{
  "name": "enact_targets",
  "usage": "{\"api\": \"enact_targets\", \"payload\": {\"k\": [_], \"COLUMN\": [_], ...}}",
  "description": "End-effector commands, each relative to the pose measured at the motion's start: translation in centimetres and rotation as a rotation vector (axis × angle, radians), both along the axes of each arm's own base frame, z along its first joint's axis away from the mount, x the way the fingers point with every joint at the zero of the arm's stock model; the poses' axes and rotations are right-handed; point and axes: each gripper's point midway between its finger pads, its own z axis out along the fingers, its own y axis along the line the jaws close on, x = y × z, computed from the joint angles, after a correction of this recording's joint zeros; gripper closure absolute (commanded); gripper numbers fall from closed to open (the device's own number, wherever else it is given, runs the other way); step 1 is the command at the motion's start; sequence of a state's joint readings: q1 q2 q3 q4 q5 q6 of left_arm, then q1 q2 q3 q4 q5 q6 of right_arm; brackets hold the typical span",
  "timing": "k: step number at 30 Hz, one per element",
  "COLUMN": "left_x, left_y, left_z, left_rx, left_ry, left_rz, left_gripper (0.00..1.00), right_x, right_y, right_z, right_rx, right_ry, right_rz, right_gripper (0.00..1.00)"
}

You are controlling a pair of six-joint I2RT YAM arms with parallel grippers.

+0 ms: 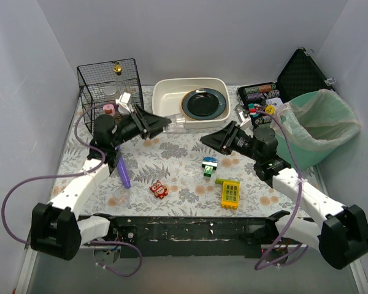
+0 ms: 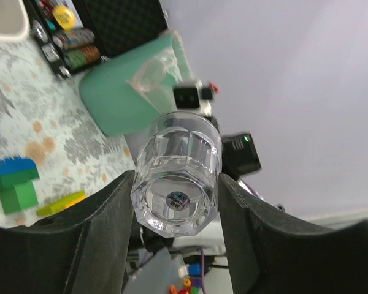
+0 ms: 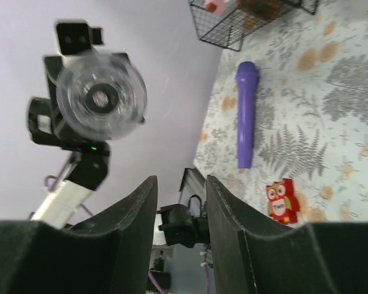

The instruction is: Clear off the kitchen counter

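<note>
My left gripper is shut on a clear faceted glass, held on its side above the kitchen counter just in front of the white basin. In the left wrist view the glass sits between both fingers of the left gripper, its base toward the camera. My right gripper faces it from the right, open and empty. The right wrist view shows the right gripper with bare space between its fingers and the glass off at the upper left.
On the counter lie a purple toy microphone, a red owl block, a green and blue block and a yellow block. A dark plate sits in the basin. A wire basket, black case and green bin line the back and right.
</note>
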State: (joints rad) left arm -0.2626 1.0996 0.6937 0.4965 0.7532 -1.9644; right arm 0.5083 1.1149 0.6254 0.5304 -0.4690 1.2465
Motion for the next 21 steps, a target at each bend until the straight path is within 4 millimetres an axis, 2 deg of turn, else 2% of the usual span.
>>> {"api": "enact_targets", "payload": {"k": [1,3,4,9,13,15,18,21], "left_x": [5.9,9.0,10.4,17.3,21.1,22.9,25.1,27.0], "left_y": [0.5,0.9,1.1,1.9,2.1,1.7,1.6,2.0], "left_z": [0.7,-0.1,0.2,-2.5,-4.4,-4.2,-5.7,-8.2], "left_rx": [0.198,0.325,0.366,0.576,0.737,0.823,0.951,1.046], "left_ry": [-0.067,-0.092,-0.105,-0.083,-0.088,-0.129,-0.138,-0.107], "left_rz": [0.142,0.202,0.23,0.326,0.371,0.399,0.445,0.471], "left_gripper": [1.0,1.0,1.0,1.0,1.0,1.0,1.0,1.0], "right_x": [-0.2,-0.6,-0.8,-2.3,-3.7,-4.3,-5.3,-6.1], "right_y": [-3.0,-4.2,-4.8,-7.1,-8.7,-9.5,-10.3,-10.8], "right_z": [-1.9,-2.4,-2.6,-3.8,-5.3,-6.3,-7.7,-8.3], "right_rx": [-0.286,-0.369,-0.4,-0.505,-0.567,-0.594,-0.622,-0.626], "right_ry": [-0.059,-0.07,-0.074,-0.095,-0.083,-0.07,-0.044,-0.027], "right_rz": [-0.089,-0.118,-0.132,-0.164,-0.182,-0.191,-0.196,-0.195], "right_gripper": [0.55,0.55,0.56,0.56,0.57,0.57,0.57,0.57]}}
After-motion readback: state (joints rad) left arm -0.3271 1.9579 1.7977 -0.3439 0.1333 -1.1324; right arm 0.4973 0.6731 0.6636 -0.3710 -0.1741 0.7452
